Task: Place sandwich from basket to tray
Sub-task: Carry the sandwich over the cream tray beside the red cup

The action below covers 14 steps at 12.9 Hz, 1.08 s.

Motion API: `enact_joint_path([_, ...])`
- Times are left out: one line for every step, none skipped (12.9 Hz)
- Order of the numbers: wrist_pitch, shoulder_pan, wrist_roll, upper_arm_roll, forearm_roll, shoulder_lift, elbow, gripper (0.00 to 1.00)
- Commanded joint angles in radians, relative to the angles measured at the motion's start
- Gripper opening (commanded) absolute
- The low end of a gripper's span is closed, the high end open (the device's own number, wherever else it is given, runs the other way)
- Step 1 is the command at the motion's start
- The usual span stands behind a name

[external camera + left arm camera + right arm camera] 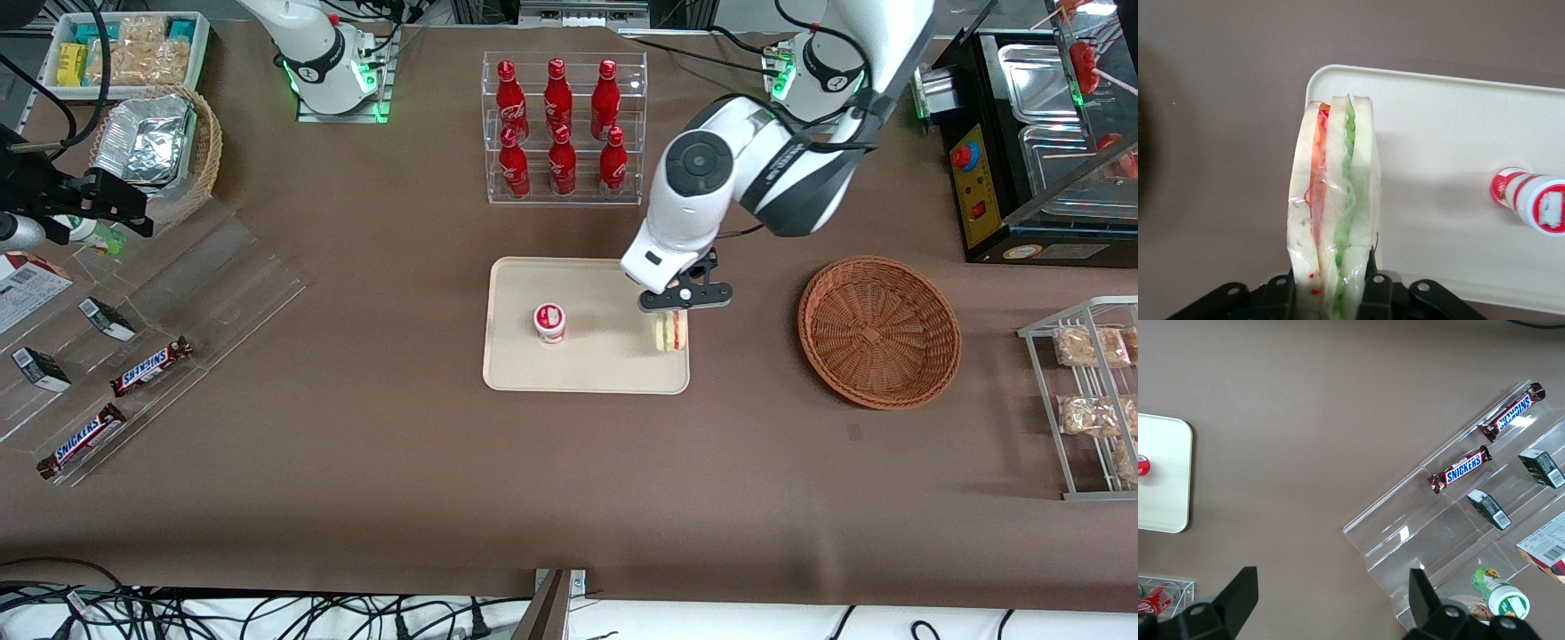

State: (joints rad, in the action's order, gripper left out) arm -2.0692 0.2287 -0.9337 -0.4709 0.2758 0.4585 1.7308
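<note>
Brown counter (373, 462) carries everything. At the parked arm's end: two Snickers bars (151, 366) on a clear acrylic stand (178, 293), and, farther from the front camera, a tan wicker basket (206, 147) with foil containers (142, 138).

Mid-counter: clear rack (564, 129) of red bottles (557, 93), two rows of three. Nearer the camera than the rack sits the cream tray (587, 369), flat, with rounded corners. A small red-and-white cup (549, 322) stands on it.

Sandwich (671, 331) is held on edge right at the tray's rim on the working arm's side. The wrist view shows the wedge (1335, 213) overlapping that rim, red and green filling layers visible through the clear wrap. Whether it rests on the tray or hangs just above it can't be told.

Gripper (685, 300) is directly over the sandwich, jaws pinching the wedge from both bread faces; black fingers (1375, 293) press against the wrap.

Reddish-brown woven basket (878, 331) sits beside the tray toward the working arm's end, apart from it, with nothing inside. Black appliance (1022, 160) with metal trays (1036, 80) sits farther from the camera. Wire rack (1080, 400) with bagged snacks (1089, 347) is at the counter's edge.
</note>
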Motion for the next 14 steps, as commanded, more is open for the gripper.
enact_joint_path([-0.069, 0.034, -0.097, 0.000, 0.078, 0.031, 0.018, 0.33])
enact_joint_path([-0.106, 0.041, -0.106, 0.002, 0.085, 0.031, 0.041, 0.33])
enact_joint_path([-0.132, 0.041, -0.117, 0.002, 0.100, 0.032, 0.056, 0.33])
enact_joint_path([-0.146, 0.043, -0.134, 0.002, 0.124, 0.038, 0.068, 0.34])
enact_joint_path([-0.164, 0.049, -0.155, 0.002, 0.150, 0.051, 0.070, 0.34])
enact_joint_path([-0.176, 0.053, -0.189, 0.002, 0.184, 0.074, 0.070, 0.34])
enact_joint_path([-0.181, 0.055, -0.227, 0.002, 0.233, 0.089, 0.070, 0.34])
enact_joint_path([-0.192, 0.057, -0.268, 0.000, 0.275, 0.104, 0.070, 0.34])
enact_joint_path([-0.199, 0.063, -0.298, 0.000, 0.298, 0.112, 0.070, 0.34])
enact_joint_path([-0.200, 0.064, -0.300, 0.000, 0.299, 0.120, 0.070, 0.34])
enact_joint_path([-0.200, 0.064, -0.300, 0.000, 0.299, 0.124, 0.069, 0.34])
enact_joint_path([-0.200, 0.066, -0.300, 0.000, 0.299, 0.124, 0.069, 0.34])
enact_joint_path([-0.200, 0.069, -0.300, 0.000, 0.299, 0.124, 0.070, 0.34])
enact_joint_path([-0.198, 0.070, -0.300, 0.000, 0.299, 0.124, 0.070, 0.34])
